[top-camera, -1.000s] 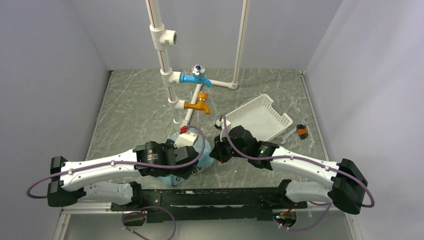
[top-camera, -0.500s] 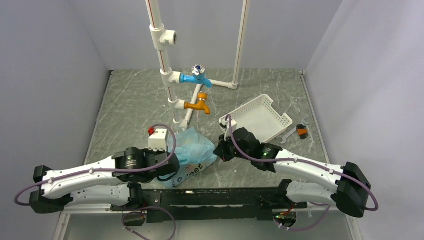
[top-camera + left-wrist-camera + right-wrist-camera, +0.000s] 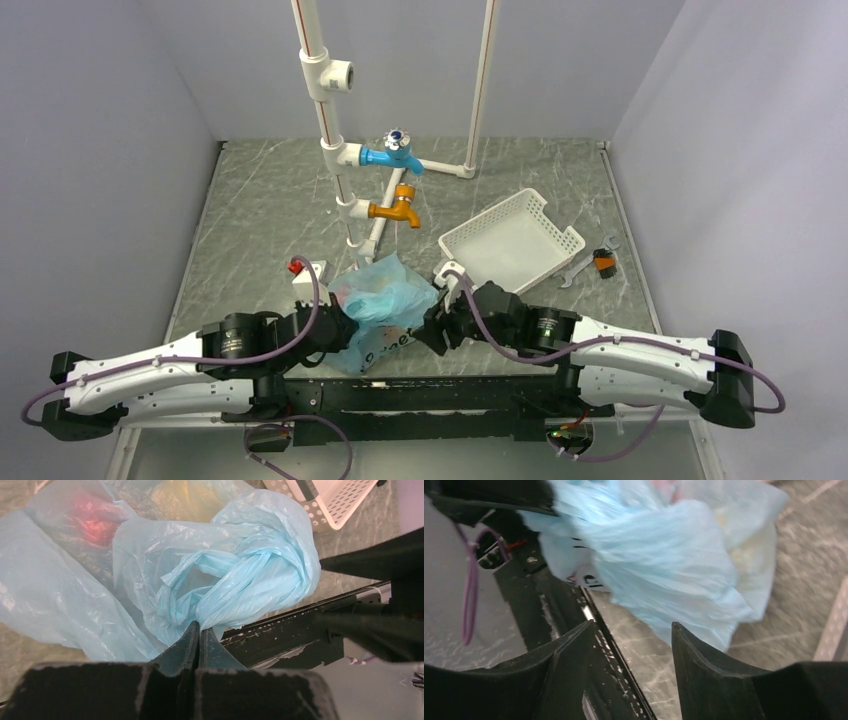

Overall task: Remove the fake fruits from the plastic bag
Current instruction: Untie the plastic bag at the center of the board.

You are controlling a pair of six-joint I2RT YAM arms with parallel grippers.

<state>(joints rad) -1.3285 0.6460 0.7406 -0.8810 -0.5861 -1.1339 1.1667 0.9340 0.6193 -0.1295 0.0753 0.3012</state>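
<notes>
**Bag pinched on one side, fruit inside**

The plastic bag point(image 3: 385, 305) lies crumpled on the table point(image 3: 260, 220), just off the near-left corner of the basket point(image 3: 515, 240). The top is bunched into a twisted fold, and dark print shows on the near face.

Thru the film, left wrist view: a red fruit point(image 3: 97, 517) and a yellow fruit point(image 3: 185, 500), both inside the bag and well back from the fingertips. Right wrist view shows a pale yellowish lump under the film. Can't tell which fruit it is.

The left gripper point(image 3: 338, 322) is at the bag edge farthest from the basket. Its fingers point(image 3: 182, 645) are clenched together w/ a strand of the blue film caught at the tips. The twisted fold runs up and to the right from that pinch.

The right gripper point(image 3: 432, 335) is on the basket side of the bag. Its jaws stand apart w/ nothing btwn them. The bag bulges just ahead of and above the tips. Can't tell if film touches either finger.

Further out, beyond the basket's right side: a wrench point(image 3: 575, 272) and a small orange-black fitting point(image 3: 605, 262), both well apart from the bag.
</notes>
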